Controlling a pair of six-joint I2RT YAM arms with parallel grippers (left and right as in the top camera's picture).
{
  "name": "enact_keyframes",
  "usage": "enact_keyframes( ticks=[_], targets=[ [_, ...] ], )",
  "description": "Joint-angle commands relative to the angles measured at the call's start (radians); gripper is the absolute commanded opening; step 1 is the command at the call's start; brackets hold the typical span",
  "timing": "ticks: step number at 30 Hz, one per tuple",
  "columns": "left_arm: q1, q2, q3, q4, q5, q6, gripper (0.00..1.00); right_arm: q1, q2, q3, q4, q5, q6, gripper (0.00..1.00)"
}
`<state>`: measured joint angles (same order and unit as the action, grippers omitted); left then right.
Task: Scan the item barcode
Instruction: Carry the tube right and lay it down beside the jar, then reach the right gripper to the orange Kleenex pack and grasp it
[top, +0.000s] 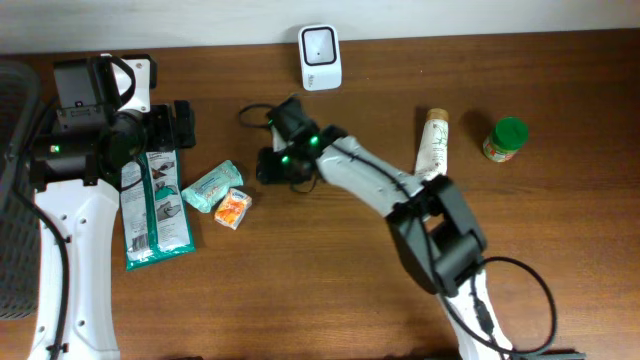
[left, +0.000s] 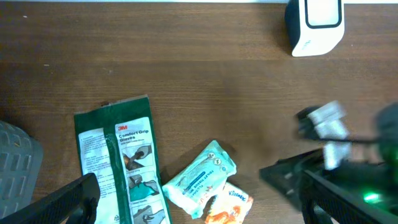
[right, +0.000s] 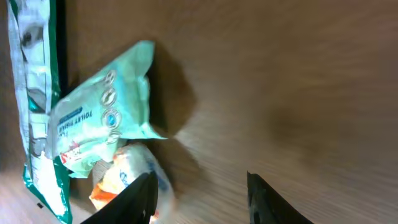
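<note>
**Q:** Where is the item located, and how is the right gripper set?

**A:** The orange packet (top: 233, 208) is taken to be the item; this is a judgement only. It lies on the table (top: 330, 260), just to the left of the right gripper (top: 272, 165) and slightly nearer the robot's base. The jaws are parted and nothing is held between them; bare wood is seen in the gap.

**Q:** How is the long axis oriented, and which arm is nearer?

**A:** The packet is short, and its long axis is laid diagonally across the table. The right gripper is nearer. The left gripper (top: 172, 122) is spread wide and empty, and is positioned over the far end of the glove pack (top: 155, 215).

**Q:** What is to be avoided?

**A:** The tissue pack (top: 210, 186) is touching the packet on its left side, and could be caught by a closing finger. The scanner (top: 320, 57) is placed at the back edge, behind the right gripper, with bare wood between. The tube (top: 434, 145) and the jar (top: 506, 140) are well apart to the right; no obstruction is expected from them.
</note>
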<state>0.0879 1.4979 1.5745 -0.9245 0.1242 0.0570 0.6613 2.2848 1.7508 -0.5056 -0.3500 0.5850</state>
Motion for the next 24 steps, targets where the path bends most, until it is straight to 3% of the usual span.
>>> enact_keyframes(
  ticks=[1, 11, 24],
  targets=[
    [0.0, 0.002, 0.013, 0.002, 0.011, 0.009, 0.99, 0.043, 0.035, 0.01, 0.043, -0.006, 0.026, 0.44],
    [0.0, 0.002, 0.013, 0.002, 0.011, 0.009, 0.99, 0.074, 0.063, 0.01, 0.068, -0.063, 0.017, 0.43],
    [0.0, 0.002, 0.013, 0.002, 0.011, 0.009, 0.99, 0.086, 0.07, -0.002, 0.048, -0.14, -0.056, 0.29]
  ],
)
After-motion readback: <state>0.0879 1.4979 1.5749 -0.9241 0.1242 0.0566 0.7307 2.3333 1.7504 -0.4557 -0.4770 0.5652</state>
